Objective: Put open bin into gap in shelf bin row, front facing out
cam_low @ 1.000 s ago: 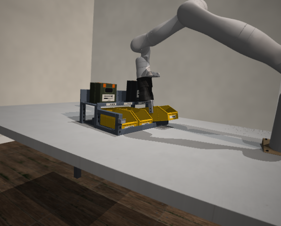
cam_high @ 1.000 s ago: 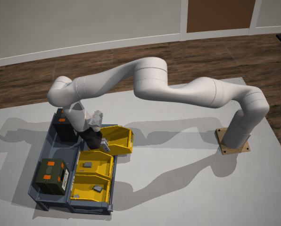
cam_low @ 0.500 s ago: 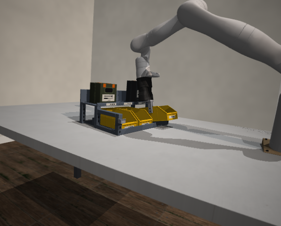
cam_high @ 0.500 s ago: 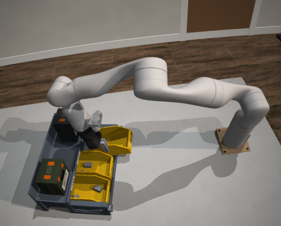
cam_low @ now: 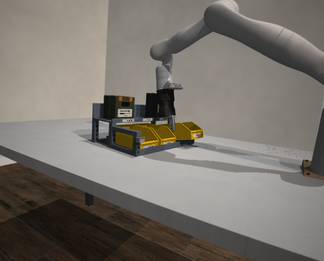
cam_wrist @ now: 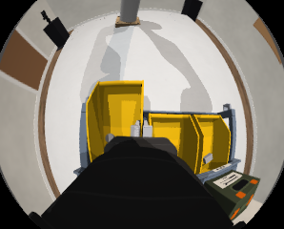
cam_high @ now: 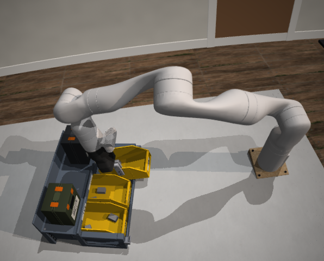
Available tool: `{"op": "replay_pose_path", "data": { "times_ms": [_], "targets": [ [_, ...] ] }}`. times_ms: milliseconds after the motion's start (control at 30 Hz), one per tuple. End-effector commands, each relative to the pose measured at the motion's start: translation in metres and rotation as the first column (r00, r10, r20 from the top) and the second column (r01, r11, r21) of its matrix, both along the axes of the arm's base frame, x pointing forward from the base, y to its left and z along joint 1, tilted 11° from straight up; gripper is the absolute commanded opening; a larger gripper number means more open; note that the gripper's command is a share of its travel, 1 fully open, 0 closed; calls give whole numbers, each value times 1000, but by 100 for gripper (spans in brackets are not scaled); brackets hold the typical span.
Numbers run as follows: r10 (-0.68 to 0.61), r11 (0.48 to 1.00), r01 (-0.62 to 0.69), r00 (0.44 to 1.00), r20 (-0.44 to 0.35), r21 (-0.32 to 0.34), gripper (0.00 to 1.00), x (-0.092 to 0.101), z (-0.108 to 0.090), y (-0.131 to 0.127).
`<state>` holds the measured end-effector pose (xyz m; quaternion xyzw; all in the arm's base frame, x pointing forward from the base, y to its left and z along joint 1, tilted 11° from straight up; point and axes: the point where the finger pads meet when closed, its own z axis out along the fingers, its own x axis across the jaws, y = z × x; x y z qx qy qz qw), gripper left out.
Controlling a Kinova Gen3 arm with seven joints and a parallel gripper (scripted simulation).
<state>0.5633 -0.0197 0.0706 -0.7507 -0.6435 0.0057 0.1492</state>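
Note:
The yellow open bin [cam_high: 135, 160] [cam_low: 181, 131] [cam_wrist: 125, 107] is at the far end of the row, its open front facing out toward the arm's base. Its front overhangs the shelf's front lip [cam_high: 132, 193] [cam_low: 159, 149] and sits higher than the neighbouring bins. My gripper [cam_high: 119, 168] [cam_low: 172, 126] [cam_wrist: 141, 125] is shut on its side wall, the one nearest the row. A grey part [cam_wrist: 110, 137] shows inside it in the wrist view; the bin's rear is hidden by the gripper body. Two other yellow bins [cam_high: 118, 193] [cam_high: 100, 209] stand fully behind the lip, with grey parts.
The upper board [cam_high: 75, 179] runs behind and above the row's rear. A green case [cam_high: 59, 203] [cam_low: 118, 107] [cam_wrist: 234, 191] and a black case [cam_high: 75, 153] [cam_low: 151, 105] stand on it, the black one close behind my gripper. The shelf's end frame [cam_low: 125, 130] closes the near end.

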Motion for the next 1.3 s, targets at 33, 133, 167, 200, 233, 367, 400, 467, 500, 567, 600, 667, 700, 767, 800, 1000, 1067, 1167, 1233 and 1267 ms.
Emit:
{"op": "replay_pose_path", "data": {
  "times_ms": [33, 133, 167, 200, 233, 367, 400, 467, 500, 567, 600, 667, 700, 767, 800, 1000, 1067, 1167, 1233, 1267],
  "targets": [
    [-1, 1000, 1, 1000, 7, -2, 0, 3, 1, -1],
    [-2, 1000, 2, 1000, 9, -2, 0, 3, 1, -1],
    [-2, 1000, 2, 1000, 10, -2, 0, 4, 1, -1],
    [-2, 1000, 2, 1000, 11, -2, 0, 4, 1, -1],
    [-2, 1000, 2, 1000, 12, -2, 0, 5, 1, -1],
    [-3, 1000, 3, 1000, 16, -3, 0, 7, 0, -2],
    [-3, 1000, 3, 1000, 17, -3, 0, 7, 0, -2],
    [-3, 1000, 3, 1000, 19, -3, 0, 8, 0, -2],
    [-4, 1000, 4, 1000, 19, -4, 0, 8, 0, -2],
    [-4, 1000, 4, 1000, 20, -4, 0, 8, 0, -2],
    [-4, 1000, 4, 1000, 21, -4, 0, 8, 0, -2],
    [-4, 1000, 4, 1000, 21, -4, 0, 8, 0, -2],
    [-4, 1000, 4, 1000, 21, -4, 0, 8, 0, -2],
    [-4, 1000, 4, 1000, 21, -4, 0, 9, 0, -2],
    [-4, 1000, 4, 1000, 21, -4, 0, 9, 0, -2],
    [-4, 1000, 4, 1000, 22, -4, 0, 9, 0, -2],
    [-4, 1000, 4, 1000, 22, -4, 0, 9, 0, -2],
    [-4, 1000, 4, 1000, 22, -4, 0, 9, 0, -2],
    [-4, 1000, 4, 1000, 22, -4, 0, 9, 0, -2],
    [-4, 1000, 4, 1000, 22, -4, 0, 9, 0, -2]
  ]
}}
